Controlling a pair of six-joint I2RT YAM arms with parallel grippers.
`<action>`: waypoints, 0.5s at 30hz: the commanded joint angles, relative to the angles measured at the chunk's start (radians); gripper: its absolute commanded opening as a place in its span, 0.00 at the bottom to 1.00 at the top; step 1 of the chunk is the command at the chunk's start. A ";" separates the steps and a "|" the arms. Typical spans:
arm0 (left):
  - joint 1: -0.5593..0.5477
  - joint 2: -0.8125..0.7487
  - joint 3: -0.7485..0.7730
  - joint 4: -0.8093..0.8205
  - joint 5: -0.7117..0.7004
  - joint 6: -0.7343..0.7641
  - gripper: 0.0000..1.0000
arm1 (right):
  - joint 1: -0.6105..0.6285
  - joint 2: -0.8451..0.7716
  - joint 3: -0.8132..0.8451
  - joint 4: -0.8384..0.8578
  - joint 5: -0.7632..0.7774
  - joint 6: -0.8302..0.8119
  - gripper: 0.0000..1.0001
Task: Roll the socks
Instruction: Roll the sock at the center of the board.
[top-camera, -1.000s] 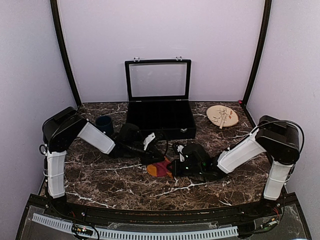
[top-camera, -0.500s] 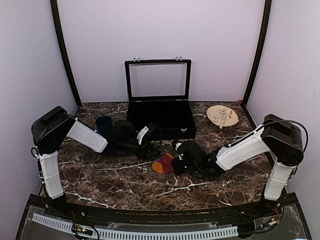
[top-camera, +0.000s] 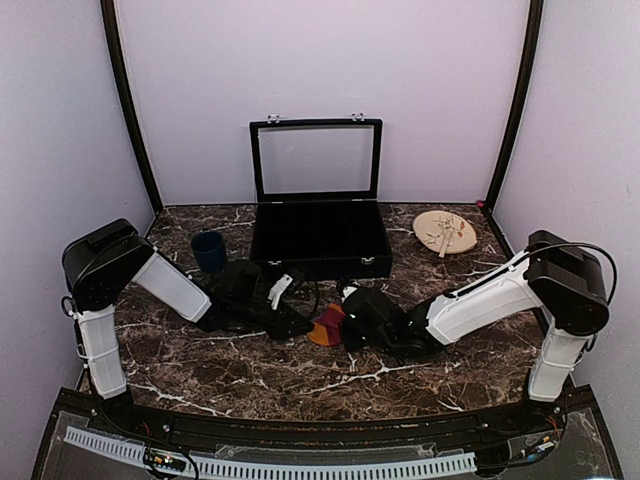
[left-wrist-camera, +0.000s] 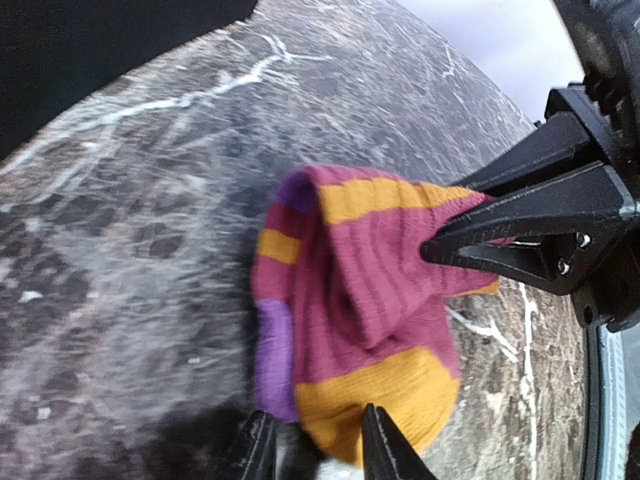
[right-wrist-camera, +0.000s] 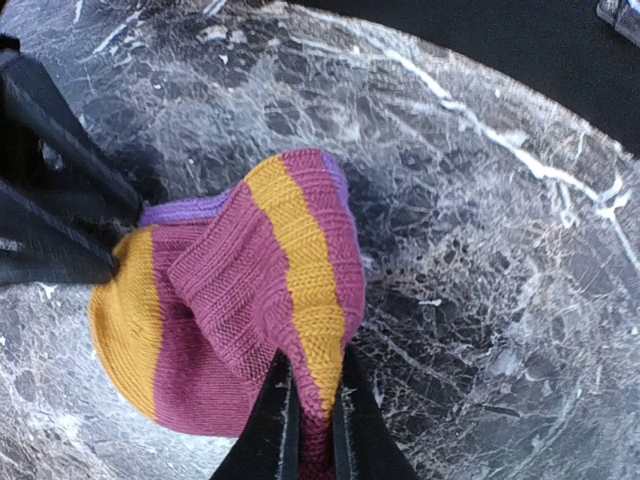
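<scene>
Maroon sock (top-camera: 326, 327) bunched at mid-table (top-camera: 200, 360), spanned by both arms.

The bundle's long axis runs arm to arm. Its orange end points at the left gripper (left-wrist-camera: 318, 452), whose jaws stand narrowly apart astride that end; whether they grip cannot be told. The right gripper (right-wrist-camera: 310, 405) is clamped on the ribbed fold opposite. Both are equally near, so any roll likely turns along this line.

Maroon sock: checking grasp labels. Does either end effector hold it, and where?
The right end effector pinches the maroon sock on its ribbed fold by an orange band. The left end effector straddles the orange tip; grip unclear.
</scene>
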 joint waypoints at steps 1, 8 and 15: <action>-0.045 -0.005 0.029 -0.032 0.000 -0.004 0.30 | 0.023 0.016 0.038 -0.019 0.079 -0.034 0.00; -0.090 0.026 0.019 -0.013 0.000 -0.023 0.24 | 0.034 0.031 0.059 -0.038 0.110 0.000 0.00; -0.099 0.034 -0.008 0.035 0.000 -0.060 0.22 | 0.047 0.061 0.074 -0.031 0.142 0.033 0.00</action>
